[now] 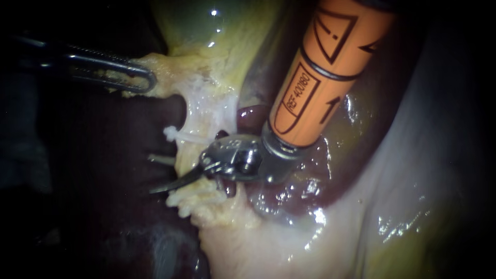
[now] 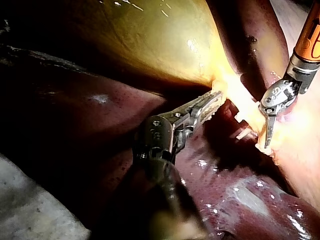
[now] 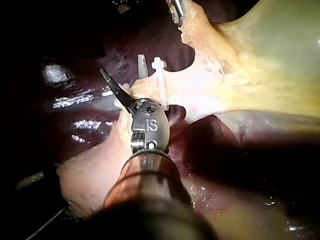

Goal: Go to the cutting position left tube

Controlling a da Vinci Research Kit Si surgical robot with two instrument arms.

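Tube (image 1: pixel 199 121), seemingly vertical, beside right instrument (image 1: pixel 155 190); left instrument (image 1: pixel 146 80) grips gallbladder (image 1: pixel 217 41).

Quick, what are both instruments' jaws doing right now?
Left instrument: jaws shut on pale gallbladder tissue.
Right instrument: blades open, holding nothing.
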